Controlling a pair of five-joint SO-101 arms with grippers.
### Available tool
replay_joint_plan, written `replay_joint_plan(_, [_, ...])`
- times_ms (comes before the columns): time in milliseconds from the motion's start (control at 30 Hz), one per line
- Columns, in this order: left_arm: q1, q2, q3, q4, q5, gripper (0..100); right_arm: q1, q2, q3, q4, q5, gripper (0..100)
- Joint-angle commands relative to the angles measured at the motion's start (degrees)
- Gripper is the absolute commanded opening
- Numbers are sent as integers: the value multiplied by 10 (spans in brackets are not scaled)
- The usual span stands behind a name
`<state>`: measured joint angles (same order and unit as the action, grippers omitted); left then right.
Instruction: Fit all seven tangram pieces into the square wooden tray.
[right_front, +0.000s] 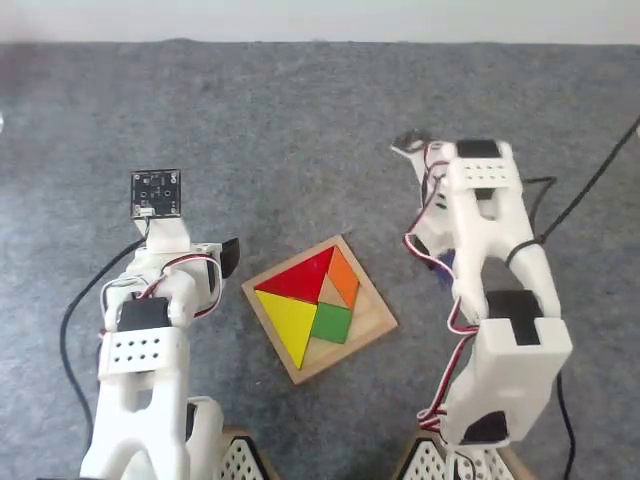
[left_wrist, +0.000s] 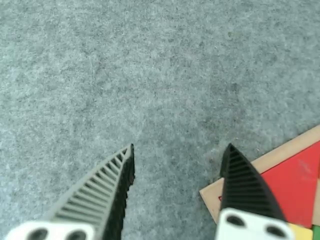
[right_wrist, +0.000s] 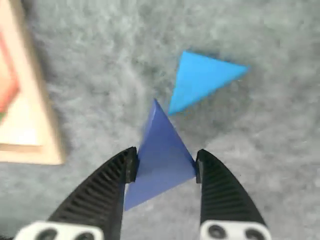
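Roughly halfway, I'd say: the red triangle (right_front: 300, 280), yellow triangle (right_front: 288, 320), orange piece (right_front: 343, 275) and green square (right_front: 332, 322) sit in the wooden tray (right_front: 374, 318), with bare wood left. The right claw (right_wrist: 165, 151) pinches a dark blue triangle (right_wrist: 159, 135), and a light blue triangle (right_wrist: 202, 80) lies just past its tips. The left claw (left_wrist: 180, 146) hangs open, tray corner beside one finger.

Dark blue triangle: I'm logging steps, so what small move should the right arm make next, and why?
Probably lift the dark blue triangle a little: the right tool clasps both its edges, the light blue triangle lies at its tip, and the wooden tray has bare wood.
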<state>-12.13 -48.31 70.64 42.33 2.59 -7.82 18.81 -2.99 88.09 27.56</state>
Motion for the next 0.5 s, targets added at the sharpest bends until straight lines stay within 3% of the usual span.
replay_joint_plan(0, [-2,-15,-6,-11,-6,273,-52,-16,-49,49,-68,103])
replay_joint_plan(167, [-2,-15,-6,-11,-6,273,-159,-10,-47,82,-183,103])
replay_joint_plan(333, [-2,-15,-6,-11,-6,273,-247,-15,-29,78,-221,103])
replay_joint_plan(467, [-2,-15,-6,-11,-6,273,-200,-16,-27,95,-218,103])
